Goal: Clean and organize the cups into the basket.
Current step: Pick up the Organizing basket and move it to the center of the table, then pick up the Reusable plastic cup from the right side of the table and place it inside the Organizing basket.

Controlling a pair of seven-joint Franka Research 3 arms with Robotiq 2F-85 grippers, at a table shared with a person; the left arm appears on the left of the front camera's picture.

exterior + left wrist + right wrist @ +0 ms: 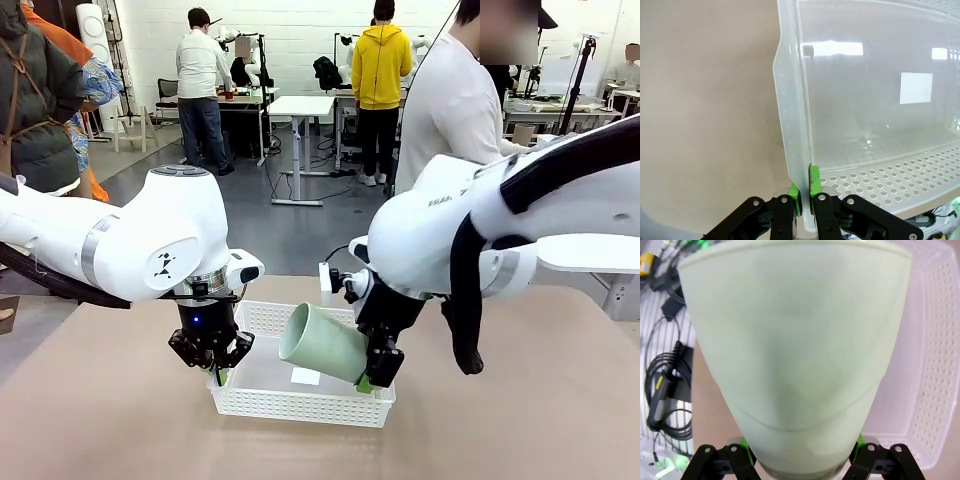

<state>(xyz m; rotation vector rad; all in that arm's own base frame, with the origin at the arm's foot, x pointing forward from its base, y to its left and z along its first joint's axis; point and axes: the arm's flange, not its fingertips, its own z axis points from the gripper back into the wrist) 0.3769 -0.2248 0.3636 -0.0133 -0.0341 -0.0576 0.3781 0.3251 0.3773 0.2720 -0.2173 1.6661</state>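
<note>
The white lattice basket sits mid-table. My left gripper is shut on the rim at its left front corner; in the left wrist view the green pads pinch the basket's wall. A pale mint green cup hangs tilted over the basket, mouth toward the left. My right gripper is shut on its base end. In the right wrist view the mint cup rises wide between the fingers, with the basket behind it.
The tan table stretches bare to the left and right of the basket. A person stands at the far side, behind my right arm. Black cables lie off the table edge in the right wrist view.
</note>
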